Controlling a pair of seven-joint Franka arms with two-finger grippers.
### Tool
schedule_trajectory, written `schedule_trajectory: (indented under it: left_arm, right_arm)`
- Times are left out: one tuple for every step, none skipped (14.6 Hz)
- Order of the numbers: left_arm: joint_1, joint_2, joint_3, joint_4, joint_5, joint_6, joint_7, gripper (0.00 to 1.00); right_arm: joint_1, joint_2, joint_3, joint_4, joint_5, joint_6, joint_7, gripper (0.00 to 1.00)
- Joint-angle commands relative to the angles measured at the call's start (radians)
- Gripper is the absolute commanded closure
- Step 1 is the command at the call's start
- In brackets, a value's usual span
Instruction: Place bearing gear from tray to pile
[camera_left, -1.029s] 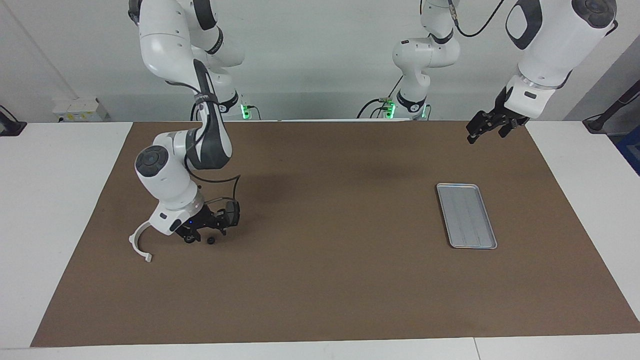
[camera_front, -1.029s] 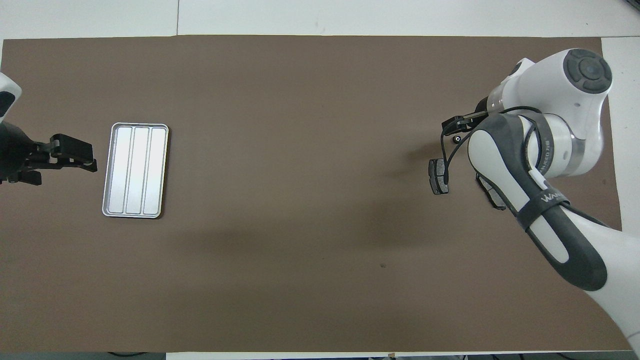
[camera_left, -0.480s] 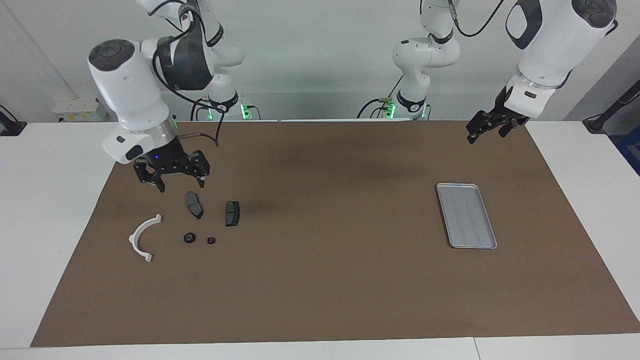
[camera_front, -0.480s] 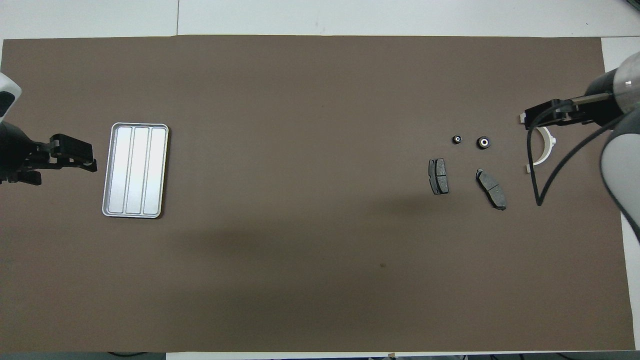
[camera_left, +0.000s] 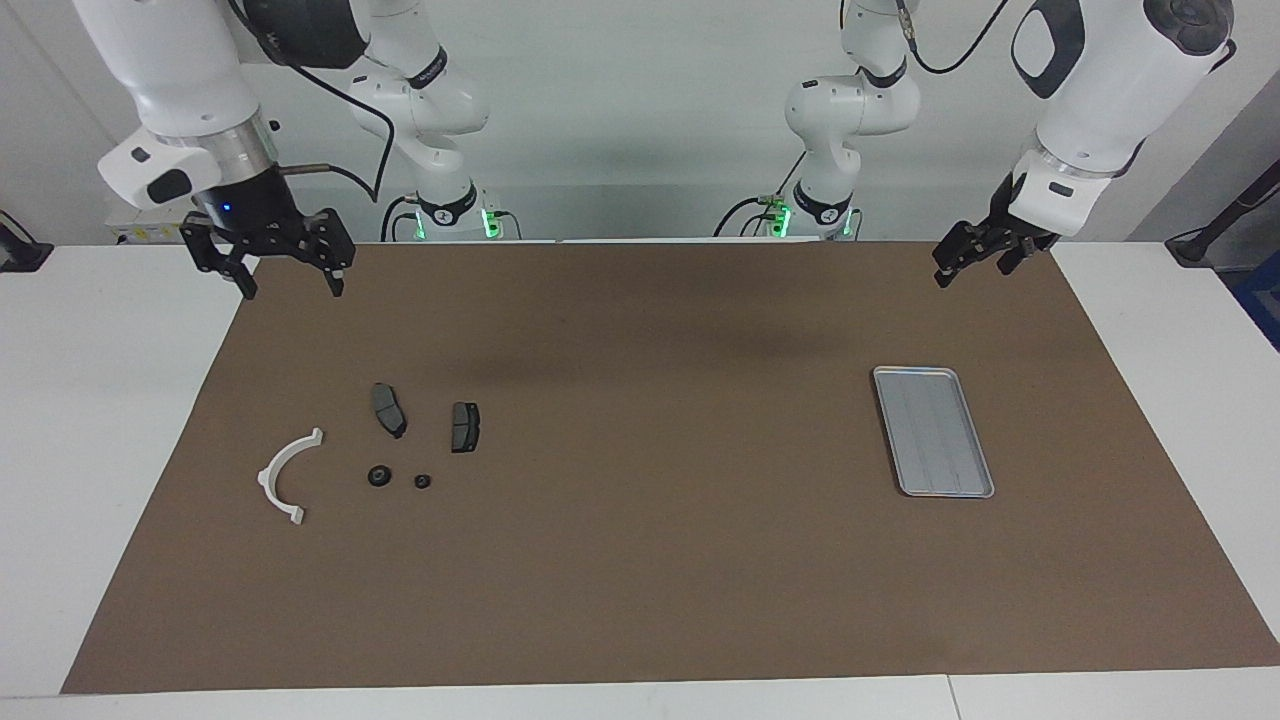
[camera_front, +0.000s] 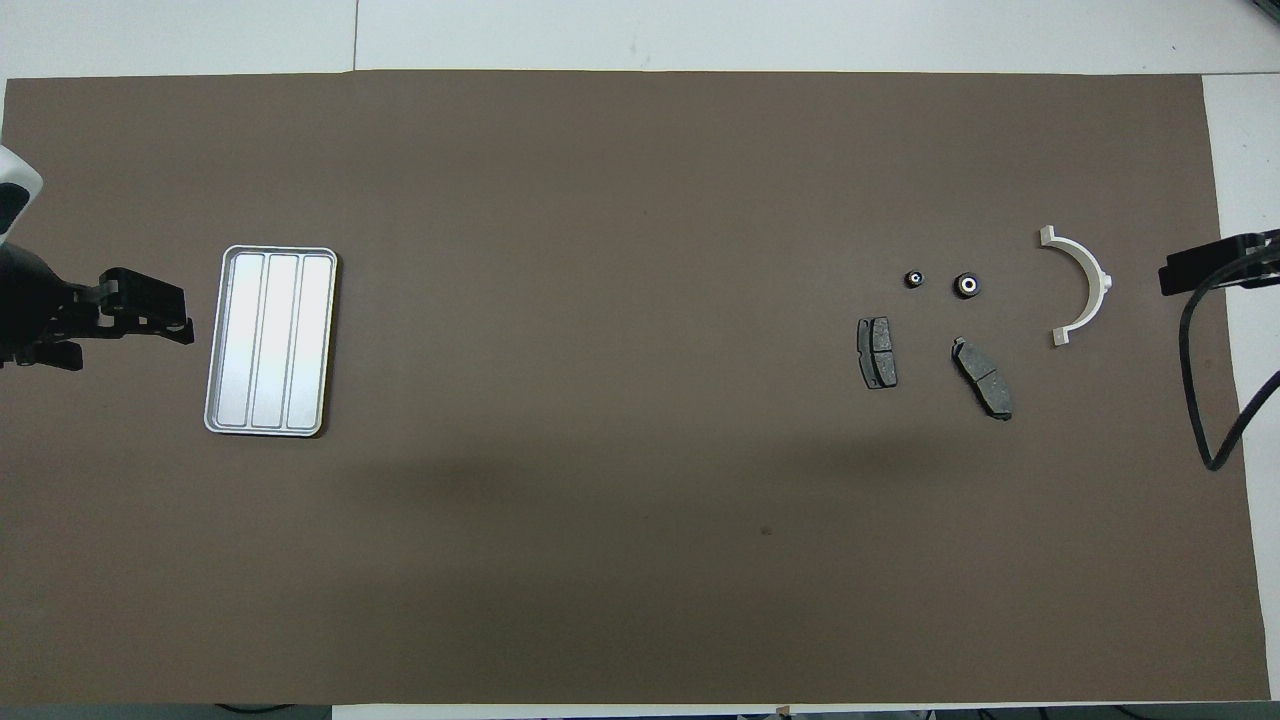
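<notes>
In the overhead view the right tool (camera_front: 1215, 272) is cut off by the picture's edge, level with the white half-ring bracket (camera_front: 1085, 285); only a dark tip and a cable loop show. The left tool (camera_front: 140, 312), beside the tray (camera_front: 225, 340), loses its arm at the edge. The 2 small round parts (camera_front: 967, 285) near the bracket are too small to identify.

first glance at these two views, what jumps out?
The silver ribbed tray lies bare at the left arm's end of the brown mat, nothing on it. At the right arm's end sits a loose cluster: two dark brake pads, a white half-ring bracket and two small black round gears. Both arms hang raised and open, the right gripper and the left gripper at the mat's two short ends.
</notes>
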Motion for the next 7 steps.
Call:
schedule_trajectory:
  left_arm:
    - [-0.005, -0.029, 0.007, -0.021, -0.014, -0.009, 0.008, 0.0]
    - [-0.005, -0.029, 0.007, -0.022, -0.014, -0.009, 0.008, 0.0]
    - [-0.005, -0.029, 0.007, -0.022, -0.014, -0.009, 0.008, 0.0]
    - [-0.005, -0.029, 0.007, -0.021, -0.014, -0.009, 0.008, 0.0]
    - [-0.005, -0.029, 0.007, -0.022, -0.014, -0.009, 0.008, 0.0]
    - [-0.005, -0.029, 0.007, -0.021, -0.014, -0.009, 0.008, 0.0]
    - [-0.005, -0.029, 0.007, -0.021, -0.014, -0.009, 0.008, 0.0]
  right_arm:
    - [-0.016, -0.064, -0.024, -0.083, 0.011, -0.039, -0.028, 0.0]
    - [-0.025, -0.064, -0.026, -0.079, 0.022, -0.045, -0.03, 0.0]
    - [-0.037, -0.061, -0.026, -0.062, 0.023, -0.057, -0.036, 0.0]
    - [-0.039, -0.061, -0.027, -0.059, 0.025, -0.069, -0.045, 0.0]
    - [-0.039, -0.064, -0.029, -0.059, 0.025, -0.076, -0.048, 0.0]
    - [-0.04, -0.074, -0.029, -0.071, 0.026, -0.086, -0.047, 0.0]
    - [-0.042, -0.085, -0.029, -0.083, 0.028, -0.088, -0.042, 0.0]
